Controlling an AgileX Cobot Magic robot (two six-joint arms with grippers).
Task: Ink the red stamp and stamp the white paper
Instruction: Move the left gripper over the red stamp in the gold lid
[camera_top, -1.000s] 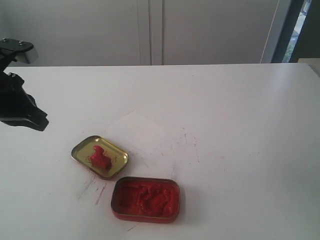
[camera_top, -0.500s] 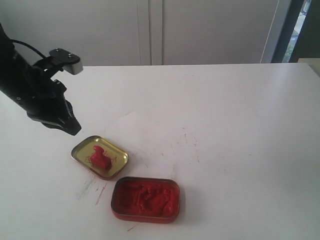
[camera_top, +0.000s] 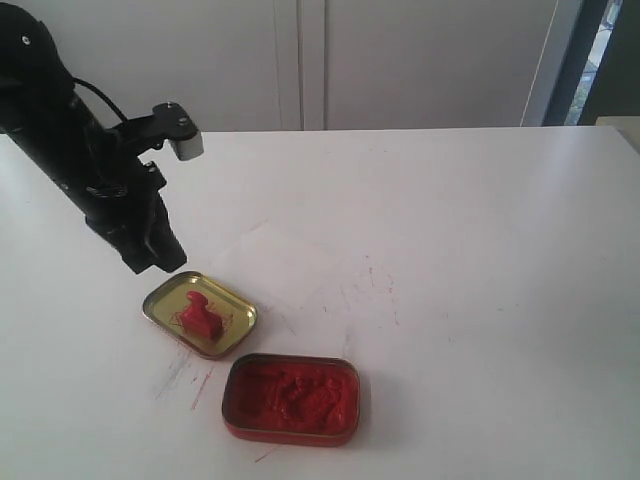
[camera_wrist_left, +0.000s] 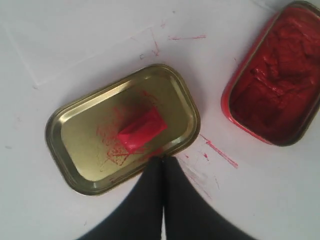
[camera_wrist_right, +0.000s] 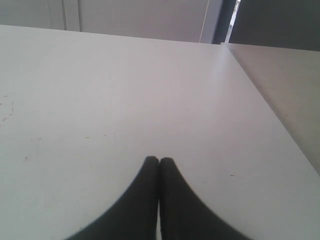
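The red stamp (camera_top: 200, 313) stands inside a gold tin lid (camera_top: 160, 298) left of centre; the left wrist view shows the red stamp (camera_wrist_left: 142, 129) from above on the scribbled lid (camera_wrist_left: 80, 135). My left gripper (camera_top: 160, 258) hangs shut well above the lid's far-left rim, and in its own view the left gripper (camera_wrist_left: 163, 160) is empty, tips over the lid's edge. The white paper (camera_top: 272, 262) lies flat just behind the lid; the paper (camera_wrist_left: 75, 40) is faint against the table. The right gripper (camera_wrist_right: 159, 161) is shut over bare table and does not show in the exterior view.
A red tin of lumpy ink paste (camera_top: 291, 397) sits near the front edge, right of the lid, and the same tin (camera_wrist_left: 280, 80) shows in the left wrist view. Red smears (camera_top: 190, 380) mark the table. The table's right edge (camera_wrist_right: 265, 110) runs close to the right gripper.
The left arm has swung in from the far left toward the centre, and its shut gripper now hangs over the gold lid's rim. Stamp, lid, tin and paper have not moved.
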